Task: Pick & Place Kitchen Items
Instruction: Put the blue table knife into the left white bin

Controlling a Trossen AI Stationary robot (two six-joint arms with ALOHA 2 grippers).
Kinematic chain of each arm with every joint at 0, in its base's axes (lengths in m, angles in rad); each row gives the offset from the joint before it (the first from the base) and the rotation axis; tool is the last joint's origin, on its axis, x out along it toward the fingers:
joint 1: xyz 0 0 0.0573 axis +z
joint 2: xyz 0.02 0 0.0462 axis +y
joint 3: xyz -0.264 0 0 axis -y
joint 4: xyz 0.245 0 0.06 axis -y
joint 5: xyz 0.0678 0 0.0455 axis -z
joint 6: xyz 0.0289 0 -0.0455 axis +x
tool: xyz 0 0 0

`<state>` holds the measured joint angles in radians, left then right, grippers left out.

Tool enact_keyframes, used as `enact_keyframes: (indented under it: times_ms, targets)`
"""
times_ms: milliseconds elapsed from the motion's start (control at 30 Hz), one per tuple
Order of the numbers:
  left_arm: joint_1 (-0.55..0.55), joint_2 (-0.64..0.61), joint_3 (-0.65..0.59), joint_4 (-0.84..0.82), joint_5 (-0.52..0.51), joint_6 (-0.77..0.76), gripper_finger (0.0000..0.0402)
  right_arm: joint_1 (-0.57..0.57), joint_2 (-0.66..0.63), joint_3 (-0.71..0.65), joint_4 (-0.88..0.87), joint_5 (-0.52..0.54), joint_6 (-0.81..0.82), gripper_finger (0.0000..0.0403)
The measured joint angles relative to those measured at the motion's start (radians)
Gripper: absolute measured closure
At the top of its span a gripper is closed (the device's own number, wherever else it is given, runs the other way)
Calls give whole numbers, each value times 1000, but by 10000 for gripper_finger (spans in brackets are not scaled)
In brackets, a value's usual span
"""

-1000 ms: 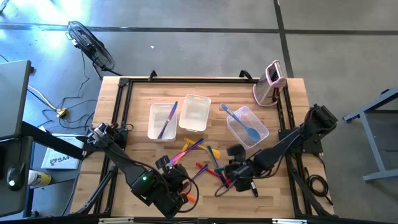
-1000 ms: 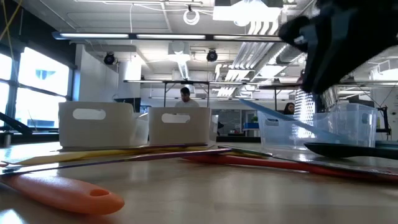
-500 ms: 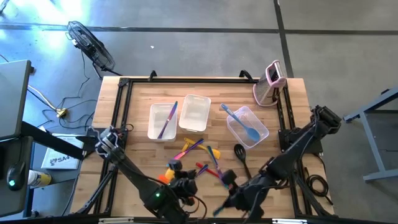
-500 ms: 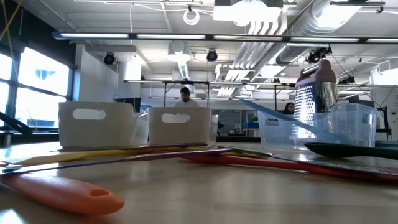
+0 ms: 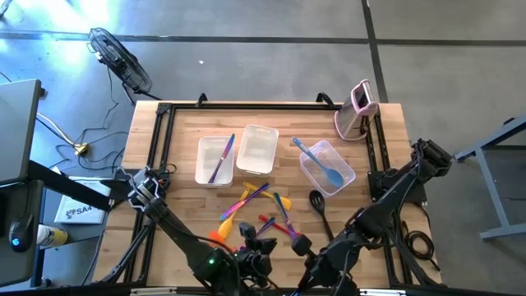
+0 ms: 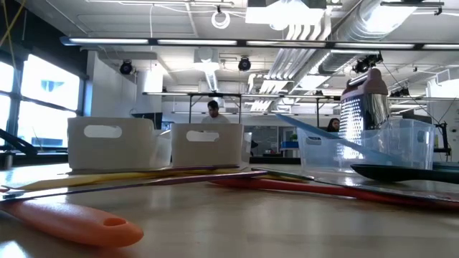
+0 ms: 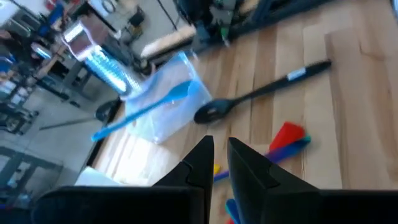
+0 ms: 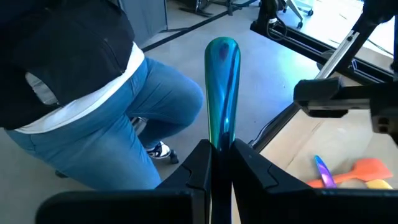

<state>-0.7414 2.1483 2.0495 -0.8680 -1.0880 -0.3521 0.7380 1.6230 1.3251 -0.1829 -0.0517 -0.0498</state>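
Note:
Several slim utensils (image 5: 263, 210) in yellow, purple, orange and red lie in a pile on the wooden table (image 5: 181, 123). A black ladle (image 5: 319, 210) lies to the right of the pile. A light blue spatula (image 5: 327, 168) rests in the right tub and a purple utensil (image 5: 220, 160) in the left tub. My right gripper (image 8: 222, 152) hangs over the near edge (image 5: 308, 267), shut on a utensil with a shiny blue-green handle (image 8: 222, 81). My left gripper (image 7: 221, 149) is beside it (image 5: 259, 245), just near of the pile, slightly open and holding nothing. My right gripper pinches the blue-green handle (image 8: 222, 140) between its two fingers, which lie along it. The handle's rounded free end (image 8: 222, 46) sticks out past the fingertips, clear of the table. The rest of the utensil is hidden behind the gripper.
Two white tubs and a clear one (image 5: 257, 150) stand in a row across the table's middle. A pink-and-white grater (image 5: 357, 111) stands at the far right corner. A person in jeans (image 8: 124, 124) stands just off the near edge. An orange spatula (image 6: 72, 222) lies near the low camera.
My right gripper has risen from the pile, out of the low view, and drawn back toward the near edge while turning. My left gripper has moved right along the near edge and rolled. The pile and the tubs have kept still.

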Motion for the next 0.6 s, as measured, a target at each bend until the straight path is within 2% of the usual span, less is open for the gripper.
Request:
enact_keyframes:
  times_ms: [233, 333, 467, 600]
  targets:
    - [8, 0, 0, 80, 68, 40, 358, 0, 0, 0, 0, 0, 0, 373]
    - [10, 0, 0, 89, 85, 44, 342, 0, 0, 0, 0, -1, 0, 373]
    - [8, 0, 0, 96, 85, 34, 295, 0, 0, 0, 1, -3, 0, 373]
    - [8, 0, 0, 115, 91, 34, 230, 0, 0, 0, 22, -14, -4, 373]
